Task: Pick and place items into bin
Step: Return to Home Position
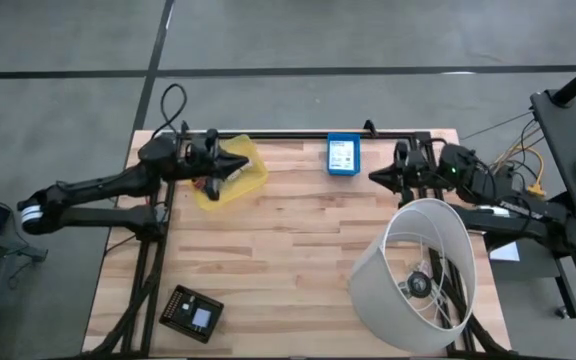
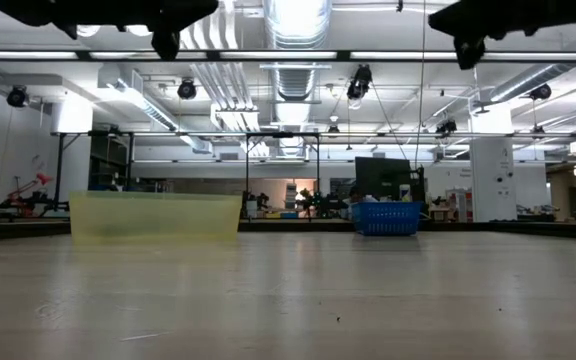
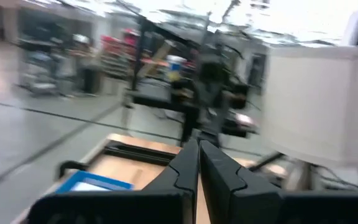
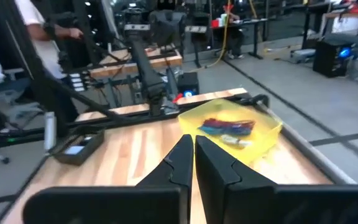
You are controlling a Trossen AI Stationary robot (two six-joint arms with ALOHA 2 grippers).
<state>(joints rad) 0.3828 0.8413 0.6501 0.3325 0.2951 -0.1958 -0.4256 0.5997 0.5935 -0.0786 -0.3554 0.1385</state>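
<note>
Items (image 4: 229, 127) in yellow bin (image 1: 260, 180) lie under left pincer (image 1: 242, 165), pressed together like right pincer (image 1: 376, 177).

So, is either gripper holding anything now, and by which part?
Nothing is held: the left gripper and right gripper, hanging above the wooden table, are shut and empty.

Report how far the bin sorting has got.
Done, it seems: slim coloured tools lie in the translucent yellow plastic bin, and a white printed packet lies in the small blue basket bin. In hand: nothing; the left pincer and right pincer are both shut and empty, raised near the bins. Left: no loose items show on the wooden table, only the big white lampshade and flat black square device.
</note>
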